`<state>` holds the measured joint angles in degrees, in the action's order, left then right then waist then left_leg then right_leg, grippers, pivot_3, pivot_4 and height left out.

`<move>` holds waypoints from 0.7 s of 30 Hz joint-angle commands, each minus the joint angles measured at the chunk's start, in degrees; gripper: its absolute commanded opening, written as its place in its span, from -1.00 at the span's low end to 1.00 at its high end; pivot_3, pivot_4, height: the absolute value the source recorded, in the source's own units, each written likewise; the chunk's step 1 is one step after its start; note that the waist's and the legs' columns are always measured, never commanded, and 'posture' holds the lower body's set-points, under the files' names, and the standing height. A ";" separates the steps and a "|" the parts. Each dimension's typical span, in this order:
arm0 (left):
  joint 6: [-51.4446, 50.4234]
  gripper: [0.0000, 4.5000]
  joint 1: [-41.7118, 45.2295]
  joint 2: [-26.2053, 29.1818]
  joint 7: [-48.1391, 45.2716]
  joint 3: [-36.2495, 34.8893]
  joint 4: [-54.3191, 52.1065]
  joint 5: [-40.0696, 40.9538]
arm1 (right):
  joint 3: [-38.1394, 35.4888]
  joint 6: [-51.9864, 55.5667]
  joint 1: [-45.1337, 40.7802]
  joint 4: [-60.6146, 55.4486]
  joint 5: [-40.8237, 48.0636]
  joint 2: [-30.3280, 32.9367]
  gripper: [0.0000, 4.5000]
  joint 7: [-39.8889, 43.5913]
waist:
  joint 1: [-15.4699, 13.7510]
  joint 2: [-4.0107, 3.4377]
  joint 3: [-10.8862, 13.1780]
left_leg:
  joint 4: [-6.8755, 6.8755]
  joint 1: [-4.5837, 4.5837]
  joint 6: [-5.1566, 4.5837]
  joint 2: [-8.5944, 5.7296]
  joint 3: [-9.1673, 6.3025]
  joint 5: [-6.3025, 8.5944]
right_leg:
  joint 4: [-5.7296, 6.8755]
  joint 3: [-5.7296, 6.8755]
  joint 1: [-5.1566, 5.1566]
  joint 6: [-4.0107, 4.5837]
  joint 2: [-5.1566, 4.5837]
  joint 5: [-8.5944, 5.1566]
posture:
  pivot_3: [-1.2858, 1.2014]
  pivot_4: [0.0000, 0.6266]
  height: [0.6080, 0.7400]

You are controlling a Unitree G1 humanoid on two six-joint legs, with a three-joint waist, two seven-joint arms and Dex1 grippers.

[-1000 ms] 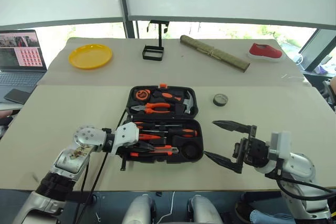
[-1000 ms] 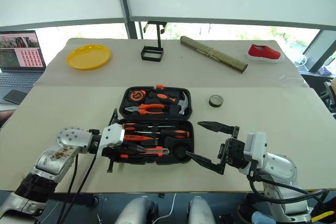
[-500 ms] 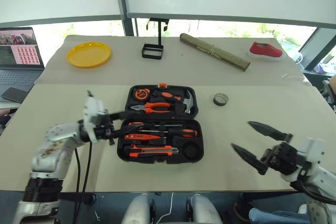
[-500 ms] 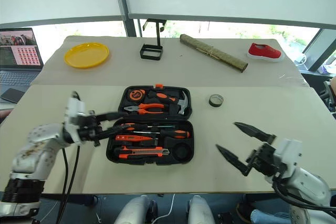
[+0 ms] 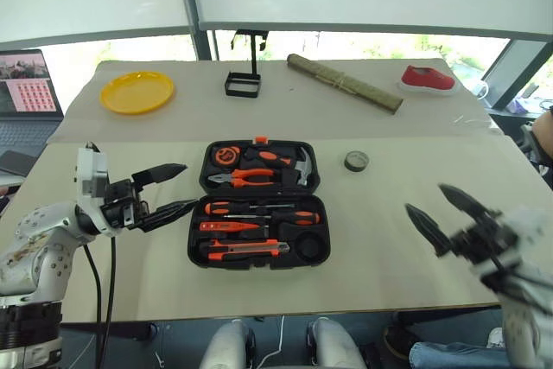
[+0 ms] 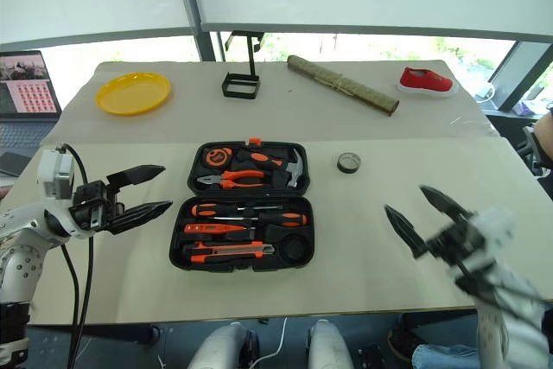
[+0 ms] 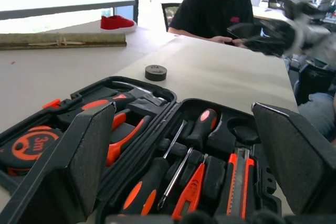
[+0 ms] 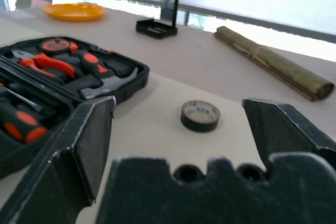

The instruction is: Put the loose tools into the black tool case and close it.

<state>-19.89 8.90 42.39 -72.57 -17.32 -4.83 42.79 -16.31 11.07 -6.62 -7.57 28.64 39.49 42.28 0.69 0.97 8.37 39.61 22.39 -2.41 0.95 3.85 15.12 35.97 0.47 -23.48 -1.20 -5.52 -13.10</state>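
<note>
Left eye view, left gripper [image 5: 168, 187] level beside black tool case [image 5: 259, 205], empty, spread

Bright daylight from overexposed rear windows; right arm [image 5: 484, 235] motion-blurred, shadows soft.

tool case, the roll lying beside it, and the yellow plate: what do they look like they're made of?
Tool case: looks like moulded black plastic, matte, with shaped tool slots.
Tape roll: dark wound band around a pale core, slightly glossy; probably vinyl tape, can't confirm.
Yellow plate: uniform bright yellow with a soft sheen and a raised rim, likely plastic.
</note>
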 commanded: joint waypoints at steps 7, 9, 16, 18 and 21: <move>3.33 0.98 1.30 -3.84 1.01 4.57 -0.84 -3.83 | 26.75 17.32 -34.26 24.43 -20.05 4.22 1.00 7.17 | -0.60 0.07 0.03 | -0.05 0.93 0.00 -0.05 -0.14 -0.02 | 0.07 0.17 -0.86 -0.23 0.17 0.18 | 0.03 -0.52 1.00; 4.01 0.98 1.89 -4.21 1.12 5.00 -0.72 -4.24 | 30.01 18.34 -38.69 30.05 -22.97 2.93 1.00 8.31 | -0.63 0.07 0.03 | -0.05 1.06 -0.03 -0.08 -0.13 0.00 | -0.06 0.19 -0.90 -0.29 0.13 0.19 | 0.03 -0.52 1.00; 6.34 1.00 1.21 -3.85 0.11 4.63 -0.44 -5.29 | 34.79 12.44 -47.12 45.03 -30.60 -2.03 0.66 9.05 | -0.23 0.07 0.04 | 0.04 1.33 -0.12 -0.13 -0.11 0.06 | -0.16 0.20 -0.90 -0.60 0.06 0.37 | 0.03 -0.52 1.00; 6.80 1.00 0.74 -3.67 -0.28 4.45 -0.43 -5.46 | 34.80 11.61 -48.07 47.73 -31.15 -3.03 0.34 10.07 | -0.17 0.07 0.04 | 0.05 1.33 -0.12 -0.13 -0.11 0.05 | -0.15 0.22 -0.90 -0.60 0.07 0.37 | 0.03 -0.52 1.00; 7.44 1.00 0.43 -3.67 -0.53 4.06 -0.30 -5.70 | 34.74 10.16 -48.90 50.53 -32.10 -3.91 -0.13 11.16 | 0.07 0.07 0.04 | 0.05 1.30 -0.12 -0.12 -0.11 0.05 | -0.12 0.20 -0.89 -0.60 0.08 0.37 | 0.03 -0.52 1.00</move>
<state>-13.78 9.22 38.18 -72.73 -12.21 -4.51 37.06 19.19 22.69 -54.32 41.79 -2.26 35.35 52.80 0.76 1.04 8.41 39.68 23.68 -2.52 0.83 3.74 15.17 35.85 0.67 -24.37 -1.80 -5.44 -12.73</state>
